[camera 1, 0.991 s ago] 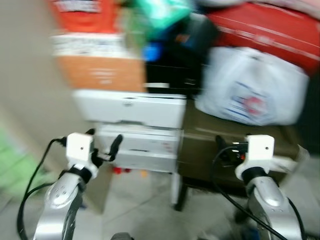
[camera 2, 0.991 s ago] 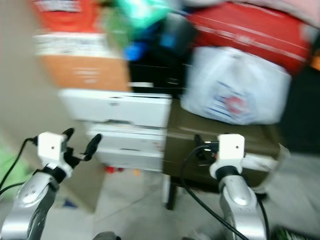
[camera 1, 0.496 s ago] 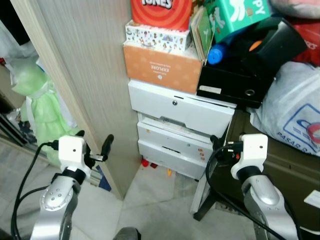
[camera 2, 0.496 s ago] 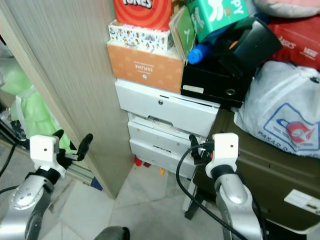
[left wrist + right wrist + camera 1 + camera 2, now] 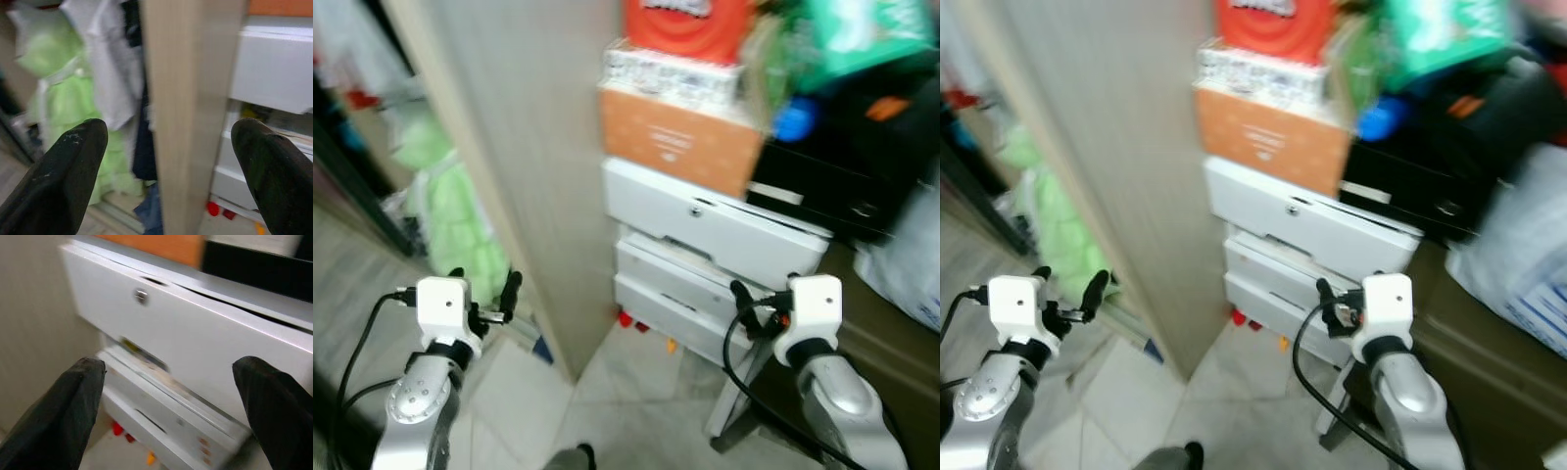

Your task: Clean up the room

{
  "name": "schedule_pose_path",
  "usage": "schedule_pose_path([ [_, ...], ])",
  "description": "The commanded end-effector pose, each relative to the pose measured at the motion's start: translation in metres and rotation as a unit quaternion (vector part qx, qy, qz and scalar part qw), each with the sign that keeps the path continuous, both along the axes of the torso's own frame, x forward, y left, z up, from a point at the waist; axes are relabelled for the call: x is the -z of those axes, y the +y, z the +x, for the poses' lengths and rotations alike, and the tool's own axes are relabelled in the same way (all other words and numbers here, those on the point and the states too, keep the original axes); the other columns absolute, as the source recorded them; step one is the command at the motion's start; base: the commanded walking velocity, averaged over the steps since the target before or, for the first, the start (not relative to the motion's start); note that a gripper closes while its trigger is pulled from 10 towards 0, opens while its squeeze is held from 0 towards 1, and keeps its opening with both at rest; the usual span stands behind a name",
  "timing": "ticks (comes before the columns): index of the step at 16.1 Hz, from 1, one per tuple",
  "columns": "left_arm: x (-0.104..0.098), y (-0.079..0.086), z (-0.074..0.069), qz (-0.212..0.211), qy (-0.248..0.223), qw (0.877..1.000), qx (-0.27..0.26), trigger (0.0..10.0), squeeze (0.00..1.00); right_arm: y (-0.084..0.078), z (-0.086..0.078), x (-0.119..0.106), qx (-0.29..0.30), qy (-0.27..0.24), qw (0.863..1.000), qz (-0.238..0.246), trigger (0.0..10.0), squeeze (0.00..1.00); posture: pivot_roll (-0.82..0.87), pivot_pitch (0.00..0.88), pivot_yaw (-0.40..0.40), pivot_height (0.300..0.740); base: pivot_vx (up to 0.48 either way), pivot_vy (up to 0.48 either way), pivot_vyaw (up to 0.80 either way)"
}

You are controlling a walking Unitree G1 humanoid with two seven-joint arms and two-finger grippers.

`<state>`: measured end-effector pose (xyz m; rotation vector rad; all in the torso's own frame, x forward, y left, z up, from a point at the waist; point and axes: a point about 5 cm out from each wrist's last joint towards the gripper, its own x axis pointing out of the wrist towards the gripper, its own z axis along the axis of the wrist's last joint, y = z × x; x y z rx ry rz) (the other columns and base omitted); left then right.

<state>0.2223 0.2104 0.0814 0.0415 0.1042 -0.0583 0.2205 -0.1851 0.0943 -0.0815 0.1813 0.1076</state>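
Small red and orange floor clutter is lying at lower centre beneath the white plastic drawer unit; left gripper and right gripper are hanging spread apart, empty; blurred views are risking collision with the pale wooden panel.
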Motion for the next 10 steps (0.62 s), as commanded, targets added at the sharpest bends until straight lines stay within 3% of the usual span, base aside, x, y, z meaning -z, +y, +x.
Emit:
schedule_pose_path([
  [1, -0.001, 0.001, 0.0, 0.004, -0.003, 1.0, -0.005, 10.0, 0.0, 0.0, -0.001, 0.0, -0.004, 0.0, 1.0, -0.003, 10.0, 0.0, -0.05, 0.0, 0.001, 0.74, 0.0, 0.0, 0.8],
  [10, 0.003, 0.012, -0.004, 0.009, 0.001, 0.998, -0.061, 10.0, 0.0, -0.001, 0.0, 0.0, -0.011, 0.0, 1.0, -0.005, 10.0, 0.0, -0.04, 0.0, -0.008, 0.74, 0.0, 0.0, 0.8],
])
